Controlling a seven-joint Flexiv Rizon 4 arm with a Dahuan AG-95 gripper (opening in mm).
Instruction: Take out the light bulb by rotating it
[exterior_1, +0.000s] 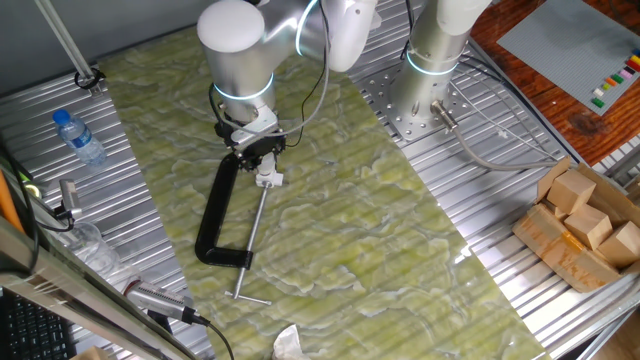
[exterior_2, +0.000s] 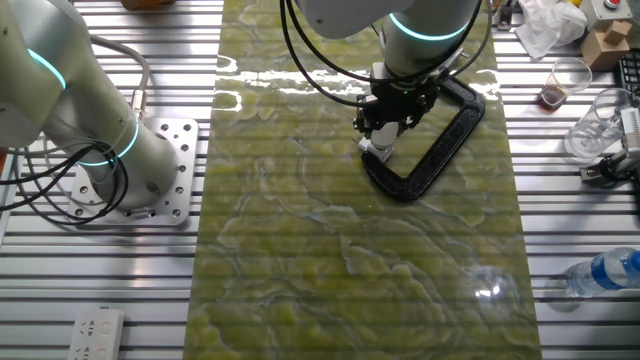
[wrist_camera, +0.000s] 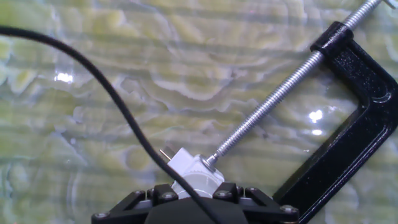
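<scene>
In the hand view, the nearest thing is the black two-finger gripper (wrist_camera: 194, 200), seen only as its dark body along the bottom edge. Directly beyond it sits a small white square socket piece (wrist_camera: 194, 174), and a loose black cable (wrist_camera: 93, 81) sweeps across the left of the picture. The small white frosted light bulb can be made out in a fixed view; it is held between the fingers, just above the socket piece.

The threaded silver screw rod (wrist_camera: 280, 93) of a large black metal C-clamp (wrist_camera: 354, 124) presses its tip against the socket piece and runs away to the far right, through the clamp's frame. This contact shows most clearly here.

One fixed view shows what the hand camera misses: the whole C-clamp (exterior_1: 215, 215) lying flat on the green marbled mat (exterior_1: 380, 250), the gripper (exterior_1: 258, 150) low over the socket piece (exterior_1: 268, 178), a clear plastic bottle with a blue cap (exterior_1: 78, 136) at the far left and wooden blocks in a cardboard box (exterior_1: 585, 225) at the right.

The other fixed view shows the gripper (exterior_2: 392, 118) from the opposite side, with the socket piece (exterior_2: 380, 150) beneath it.
</scene>
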